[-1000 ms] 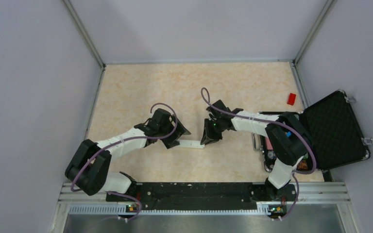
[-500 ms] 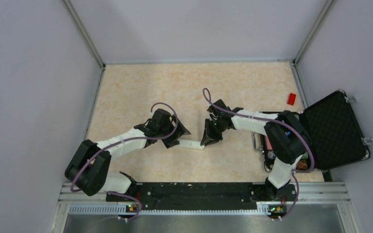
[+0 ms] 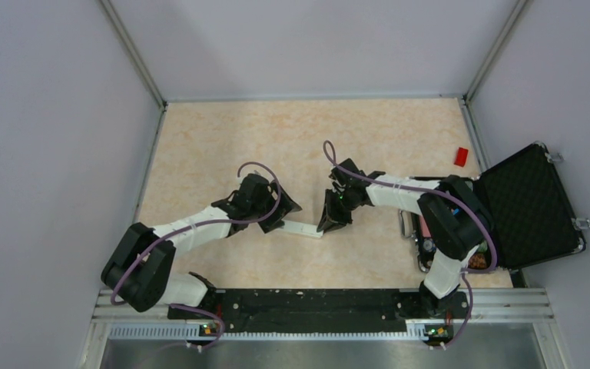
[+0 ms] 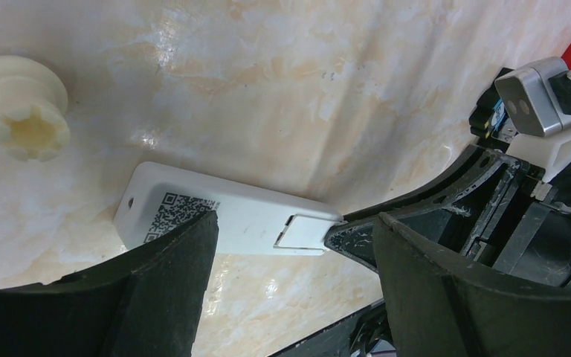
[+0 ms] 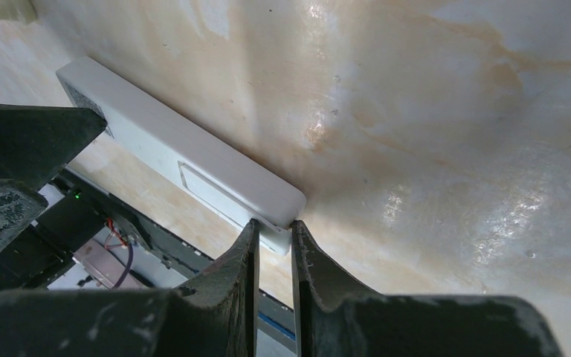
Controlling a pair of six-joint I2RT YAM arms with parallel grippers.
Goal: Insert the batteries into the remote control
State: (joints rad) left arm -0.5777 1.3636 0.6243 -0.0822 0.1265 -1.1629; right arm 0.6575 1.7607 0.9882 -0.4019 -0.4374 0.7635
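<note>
The white remote control [image 3: 301, 228] lies on the table between my two grippers, back side up. In the left wrist view the remote control [image 4: 245, 219] shows a QR code and a rectangular cover panel. My left gripper [image 3: 275, 217] is open, its fingers [image 4: 171, 275] wide apart, one over the QR end. My right gripper [image 3: 329, 221] is shut on the remote's other end; in the right wrist view its gripper [image 5: 273, 232] pinches the corner of the remote [image 5: 171, 145]. No batteries are in view.
An open black case [image 3: 534, 201] with small items stands at the right. A small red piece [image 3: 461, 156] lies at the back right. A cream spool [image 4: 21, 108] sits near the remote's QR end. The rail [image 3: 315, 304] runs along the near edge.
The left arm has shifted slightly toward the near edge. The remote and the right gripper stay about where they were.
</note>
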